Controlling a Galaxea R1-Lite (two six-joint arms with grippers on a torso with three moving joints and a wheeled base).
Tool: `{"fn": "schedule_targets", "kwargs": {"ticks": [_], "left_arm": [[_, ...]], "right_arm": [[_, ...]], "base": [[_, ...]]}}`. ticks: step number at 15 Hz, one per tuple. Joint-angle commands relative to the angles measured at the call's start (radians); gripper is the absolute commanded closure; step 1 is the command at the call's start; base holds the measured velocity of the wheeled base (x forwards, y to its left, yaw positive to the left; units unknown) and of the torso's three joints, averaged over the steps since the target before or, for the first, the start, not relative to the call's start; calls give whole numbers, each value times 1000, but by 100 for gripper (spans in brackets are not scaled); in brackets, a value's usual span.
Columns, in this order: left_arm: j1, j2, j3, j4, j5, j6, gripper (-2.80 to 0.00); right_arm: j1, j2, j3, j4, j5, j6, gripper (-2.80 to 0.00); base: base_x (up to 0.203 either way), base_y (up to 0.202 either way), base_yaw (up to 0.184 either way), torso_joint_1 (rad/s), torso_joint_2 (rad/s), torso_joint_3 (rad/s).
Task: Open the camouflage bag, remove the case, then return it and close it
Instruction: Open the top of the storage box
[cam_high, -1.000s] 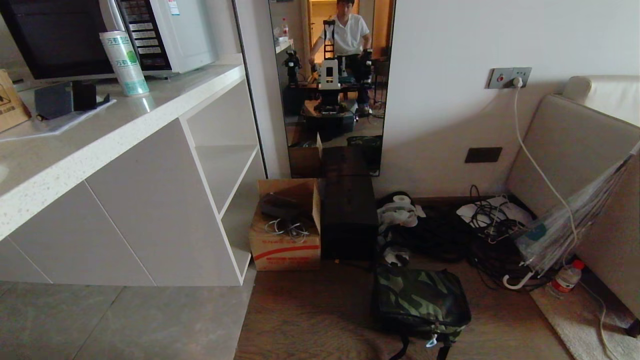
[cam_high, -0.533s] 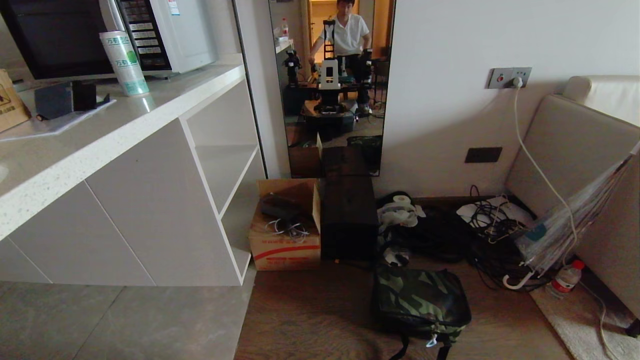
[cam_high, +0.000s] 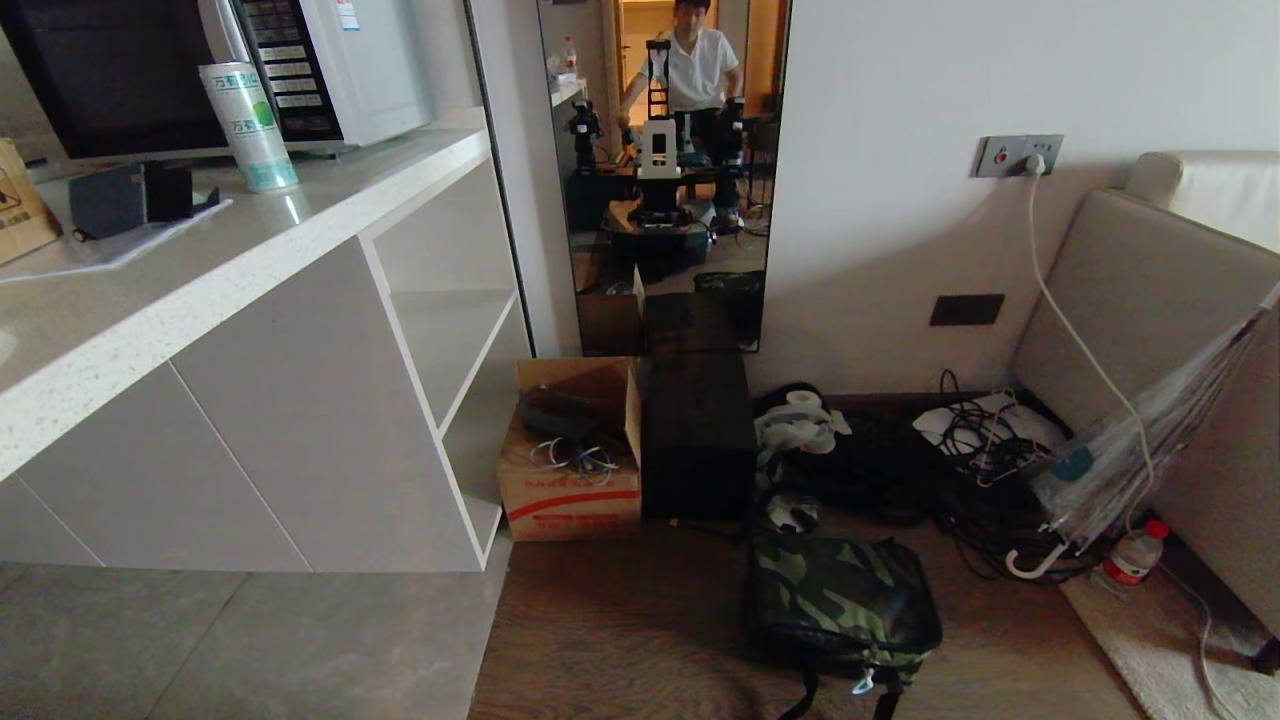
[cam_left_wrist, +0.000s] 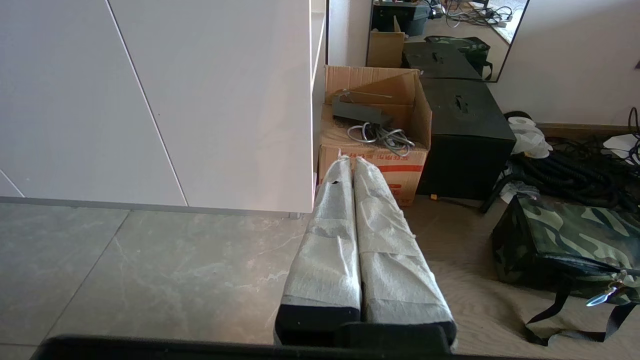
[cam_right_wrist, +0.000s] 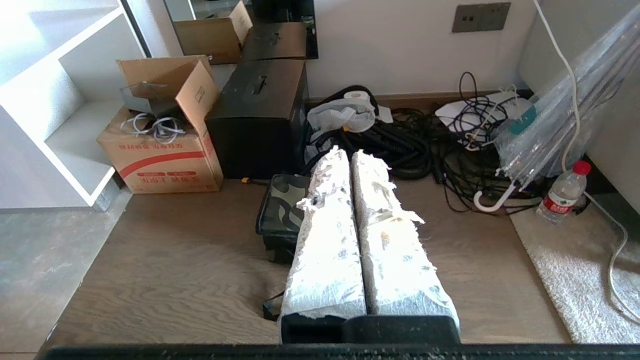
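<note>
Nothing has moved since the earlier frames: the camouflage bag lies where it lay, flat on the wood floor with its top panel shut and its black straps trailing toward the robot. Using the bag as the landmark, the left tool hangs above the floor well off to the bag's left, tilted steeply down and pointing toward the cardboard box, its two wrapped fingers pressed together with nothing between them. The right tool hangs over the bag's near side, hiding most of it in the right wrist view, and its padded fingers are likewise closed tight and empty. Neither tool touches the bag. Just behind the bag stands the plain black box, with the cardboard box of cables to that box's left, beside the white cabinet. Behind and to the right of the bag lie a heap of black hose and cables, a folded clear umbrella and a water bottle. A mirror on the wall beyond the bag reflects the robot and a standing person.
</note>
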Motion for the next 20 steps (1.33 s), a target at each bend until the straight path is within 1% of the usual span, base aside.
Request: {"fn": "schedule_targets", "kwargs": {"ticks": [1, 7, 20], "left_arm": [[0, 2, 0, 0, 1, 0, 0], [0, 0, 0, 1, 0, 0, 0], [0, 0, 0, 1, 1, 0, 0]], "right_arm": [[1, 2, 0, 0, 0, 0, 0], [1, 2, 0, 0, 0, 0, 0], [1, 2, 0, 0, 0, 0, 0]], "base": [[0, 0, 0, 0, 0, 0], [0, 0, 0, 1, 0, -34], [0, 0, 0, 3, 2, -192]]}}
